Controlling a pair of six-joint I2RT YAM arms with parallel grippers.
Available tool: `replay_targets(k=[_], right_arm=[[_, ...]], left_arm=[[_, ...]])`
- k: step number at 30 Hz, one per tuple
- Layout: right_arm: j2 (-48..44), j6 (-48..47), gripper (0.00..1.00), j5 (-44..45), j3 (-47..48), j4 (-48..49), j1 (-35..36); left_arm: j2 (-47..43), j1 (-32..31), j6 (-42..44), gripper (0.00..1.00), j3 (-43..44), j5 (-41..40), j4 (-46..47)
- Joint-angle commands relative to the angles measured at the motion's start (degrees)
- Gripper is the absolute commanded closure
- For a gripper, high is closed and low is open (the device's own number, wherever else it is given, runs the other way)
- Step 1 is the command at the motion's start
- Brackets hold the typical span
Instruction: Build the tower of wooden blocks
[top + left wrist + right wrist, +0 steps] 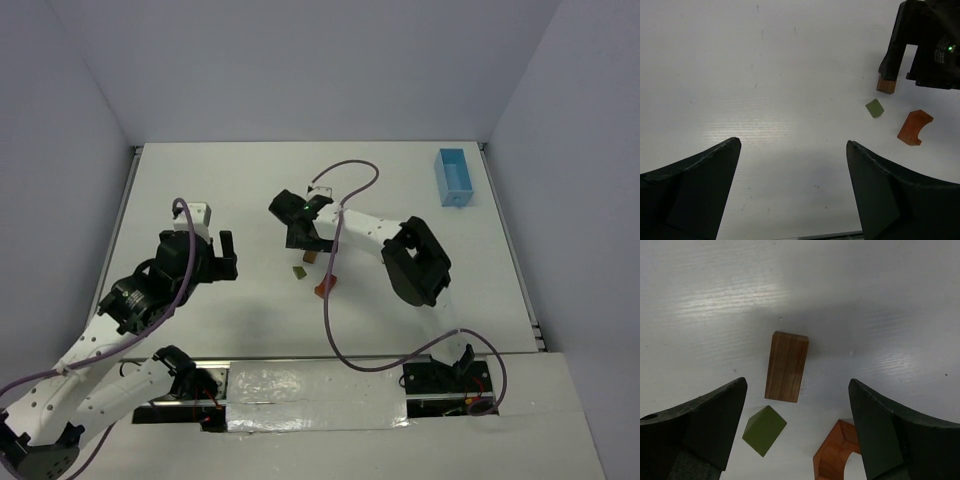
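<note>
Near the middle of the table (420, 290) we count three wooden blocks: one brown block (786, 366), one olive-green block (764, 430) and one orange arch block (837, 457). All three lie on the white surface, each apart from the others, with none resting on another. The green one sits just beside the brown block's near end, and the orange arch is a little further toward the arm bases.

Two arms are in play. The right gripper (797, 384) hangs over the brown block with its jaws spread wide. The block lies between the fingers with a gap on both sides, so nothing is gripped. The left gripper (794, 144) hovers well to the left of the group, jaws wide and holding nothing, with only bare table under it.

One light blue tray (455, 177) sits at the far right, near the table's right edge and well apart from the blocks. The blocks themselves are well away from every edge, with open surface to their left, beyond them, and across to the tray.
</note>
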Motion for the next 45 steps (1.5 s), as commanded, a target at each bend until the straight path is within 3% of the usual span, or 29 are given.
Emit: replay_targets(k=[1, 5, 17, 25, 33, 39, 43, 45], right_arm=[[2.1, 2.8, 0.11, 2.3, 6.5, -4.6, 0.6], [4.5, 4.1, 0.15, 2.5, 7.2, -5.9, 0.6], [5.1, 3.0, 0.41, -1.5, 1.8, 1.1, -1.1], [6.3, 2.1, 0.43, -3.2, 2.0, 2.6, -1.7], [6.4, 2.2, 0.59, -3.0, 1.6, 2.8, -1.8], [4.3, 1.8, 0.62, -2.9, 0.6, 2.7, -1.7], [-1.9, -2.7, 0.65, -3.1, -2.2, 5.2, -1.8], [-5.5, -10.9, 0.65, -4.2, -6.3, 7.6, -2.9]], left_arm=[[1.9, 0.3, 2.1, 0.01, -0.4, 2.0, 1.7], [1.9, 0.2, 2.3, 0.01, -0.4, 2.5, 1.8], [1.5, 0.3, 2.7, 0.01, -0.8, 3.6, 2.4], [2.3, 0.2, 2.8, 0.01, -0.6, 3.8, 2.3], [1.7, 0.3, 2.8, 0.0, -0.6, 3.8, 2.4], [1.6, 0.2, 2.8, 0.0, -0.7, 3.9, 2.5], [1.6, 0.3, 2.9, 0.01, -0.7, 3.9, 2.4], [1.3, 0.2, 2.9, 0.0, -0.8, 3.9, 2.4]])
